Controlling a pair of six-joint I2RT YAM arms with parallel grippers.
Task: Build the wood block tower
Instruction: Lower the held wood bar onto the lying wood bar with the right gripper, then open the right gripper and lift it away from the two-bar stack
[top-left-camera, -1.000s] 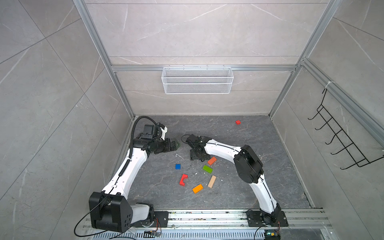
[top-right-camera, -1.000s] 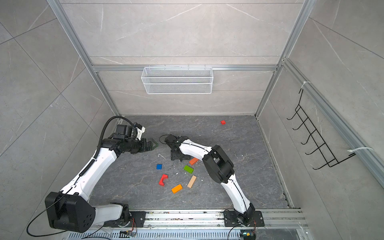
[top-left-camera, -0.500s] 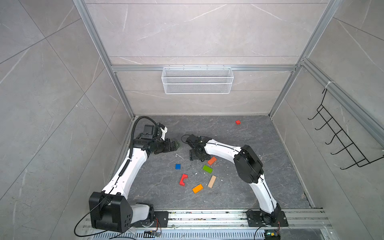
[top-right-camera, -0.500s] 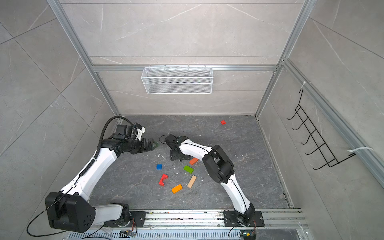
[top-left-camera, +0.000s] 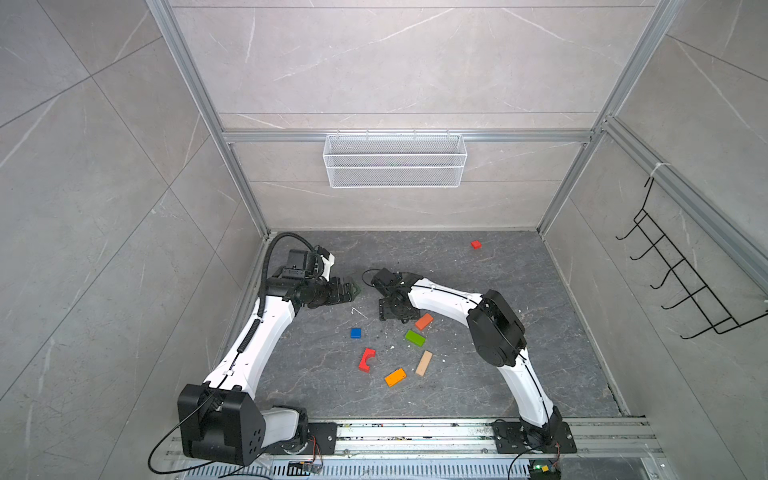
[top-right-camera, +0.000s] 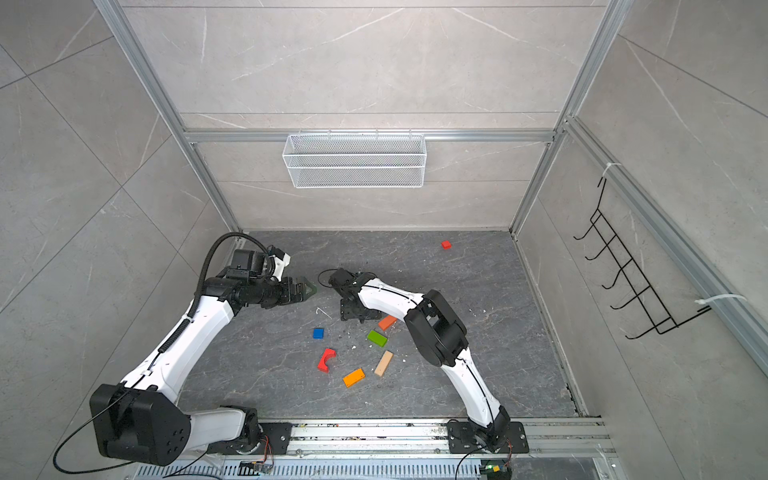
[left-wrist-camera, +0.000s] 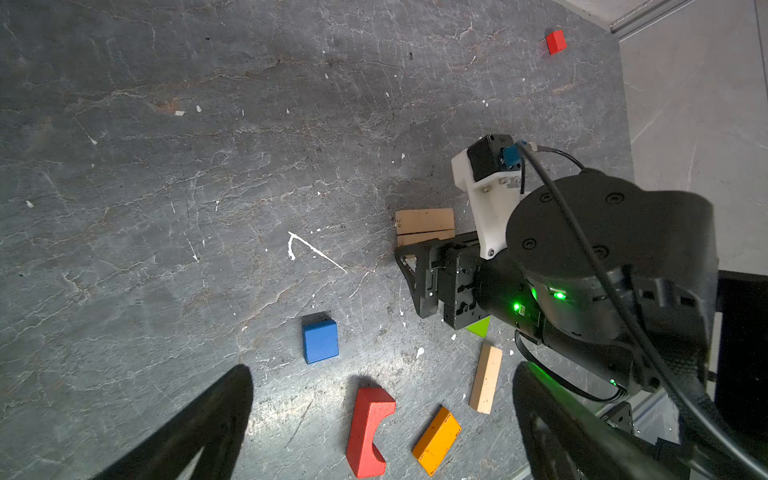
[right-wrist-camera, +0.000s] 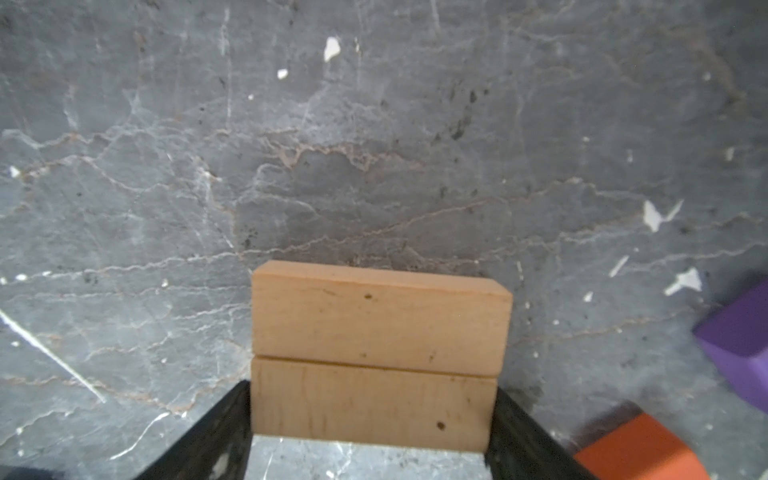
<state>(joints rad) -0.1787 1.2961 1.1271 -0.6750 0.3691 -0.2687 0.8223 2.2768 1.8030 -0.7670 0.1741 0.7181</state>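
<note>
Right wrist: tan bar (right-wrist-camera: 370, 409) clamped between hand's (right-wrist-camera: 372, 390) fingers (right-wrist-camera: 224, 424).

Robot lab cell, aluminium frame (top-left-camera: 407, 136), grey tile walls (top-left-camera: 104, 216), base rail (top-left-camera: 415, 434).

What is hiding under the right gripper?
Two tan wooden bars lie side by side on the grey floor. The right gripper pinches one by its ends. In both top views the gripper covers them.

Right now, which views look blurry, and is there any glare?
Right wrist view: soft throughout, the tan block and purple block fuzzy. Left wrist view: floor sharp, left claw dark and defocused, sheen by the red arch block. Both top views: crisp, evenly lit.
</note>
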